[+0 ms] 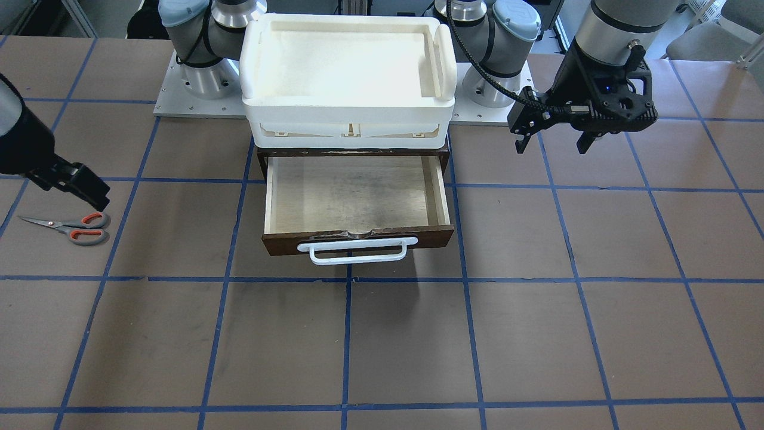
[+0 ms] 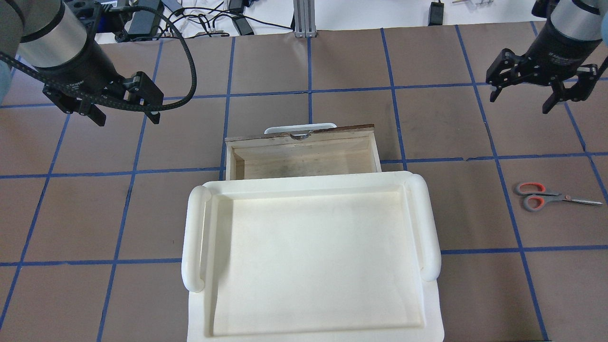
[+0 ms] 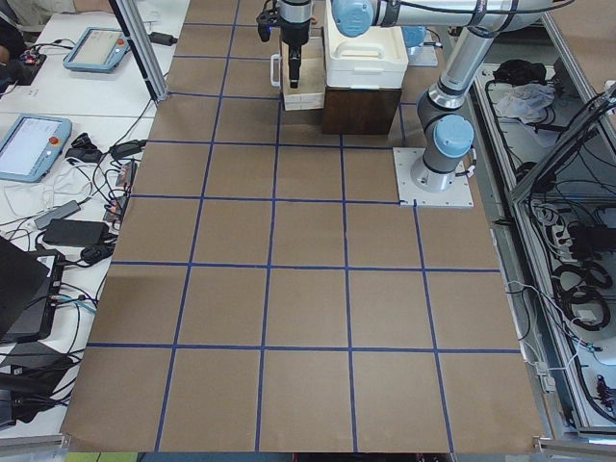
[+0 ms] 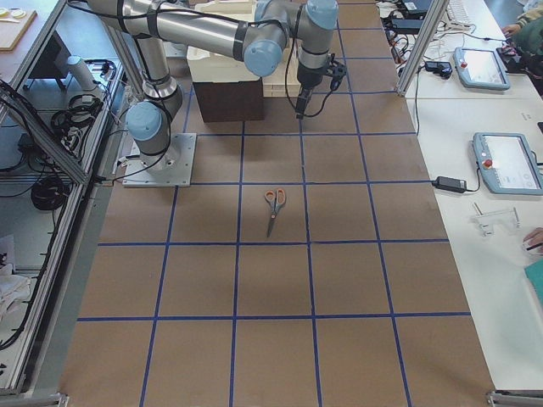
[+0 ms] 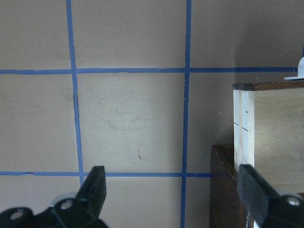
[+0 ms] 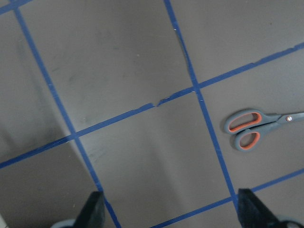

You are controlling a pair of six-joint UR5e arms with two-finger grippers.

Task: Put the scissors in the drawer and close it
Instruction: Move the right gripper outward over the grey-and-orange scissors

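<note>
The scissors, with orange-and-grey handles and silver blades, lie flat on the brown table at the robot's right; they also show in the front view and the right wrist view. The drawer is pulled open and its pale plywood interior is empty; it also shows in the front view. My right gripper is open and empty, held above the table farther out than the scissors. My left gripper is open and empty, hovering left of the drawer, whose side wall shows in the left wrist view.
A large white plastic tray sits on the dark cabinet above the drawer. The drawer's white bar handle points away from the robot. The arm bases stand behind the cabinet. Blue tape lines grid the table.
</note>
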